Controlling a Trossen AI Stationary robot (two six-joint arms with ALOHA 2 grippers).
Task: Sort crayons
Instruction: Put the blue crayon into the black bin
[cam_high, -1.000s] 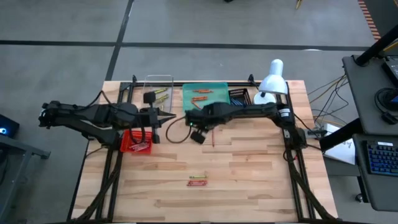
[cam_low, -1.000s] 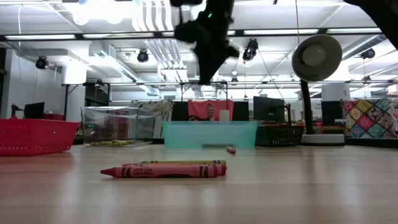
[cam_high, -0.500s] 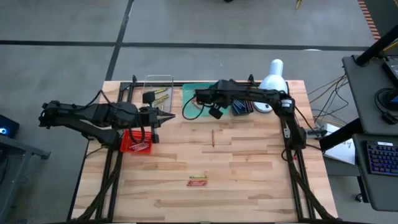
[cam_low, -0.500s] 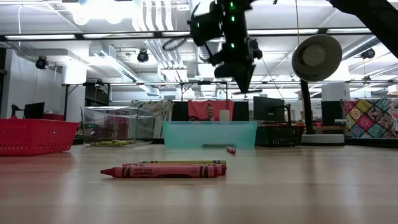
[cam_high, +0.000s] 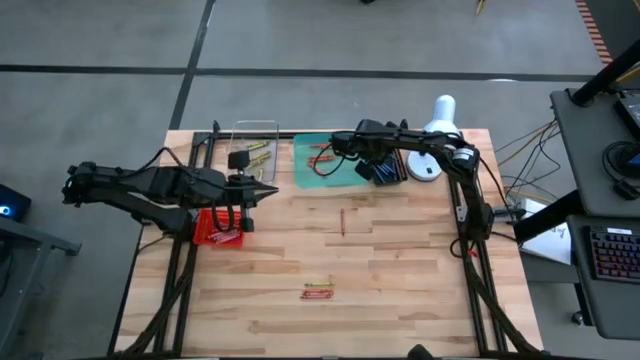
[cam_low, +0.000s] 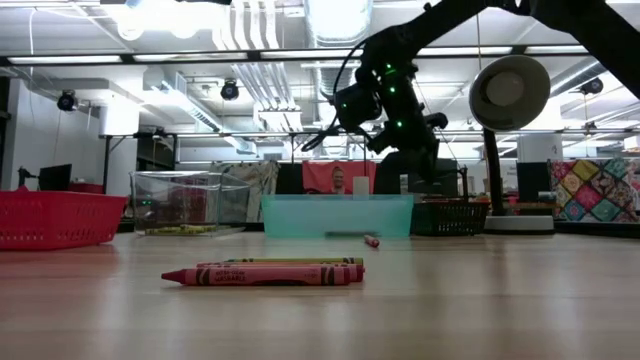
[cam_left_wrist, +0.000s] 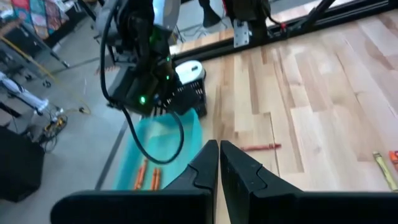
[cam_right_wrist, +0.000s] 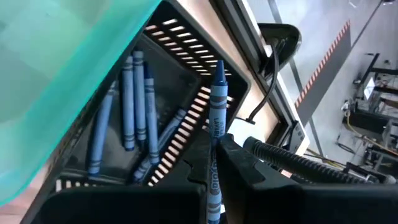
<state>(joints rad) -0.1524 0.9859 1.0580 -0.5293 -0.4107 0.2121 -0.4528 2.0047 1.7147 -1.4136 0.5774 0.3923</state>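
My right gripper (cam_high: 383, 170) (cam_low: 430, 176) hangs over the black basket (cam_high: 386, 156) at the far right, shut on a blue crayon (cam_right_wrist: 216, 99). Several blue crayons (cam_right_wrist: 130, 99) lie in that basket. My left gripper (cam_high: 272, 190) (cam_left_wrist: 219, 147) stays shut and empty above the table's left part, near the red basket (cam_high: 218, 228). Orange crayons (cam_high: 322, 151) lie in the teal tray (cam_high: 348, 172). One red crayon (cam_high: 342, 222) lies mid-table. A red and a yellow-green crayon (cam_high: 318, 291) (cam_low: 265, 272) lie side by side near the front. My right gripper pinches the blue crayon's lower part (cam_right_wrist: 213, 163) between its two fingers. The crayon runs along the fingers, and its pointed tip (cam_right_wrist: 219, 65) sticks out past them. The fingers slant down from above. The crayon is lifted clear, over the black basket's inside.
A clear container (cam_high: 255, 146) holding yellow-green crayons stands at the far left of the teal tray. A white lamp (cam_high: 437, 130) (cam_low: 510, 95) stands just right of the black basket. Bare wood lies between the trays and the front crayons.
My right gripper has swung from above the table's middle toward the far right, across the teal tray to the black basket. It has sunk lower and tipped away from straight down on the way. It has stayed shut.
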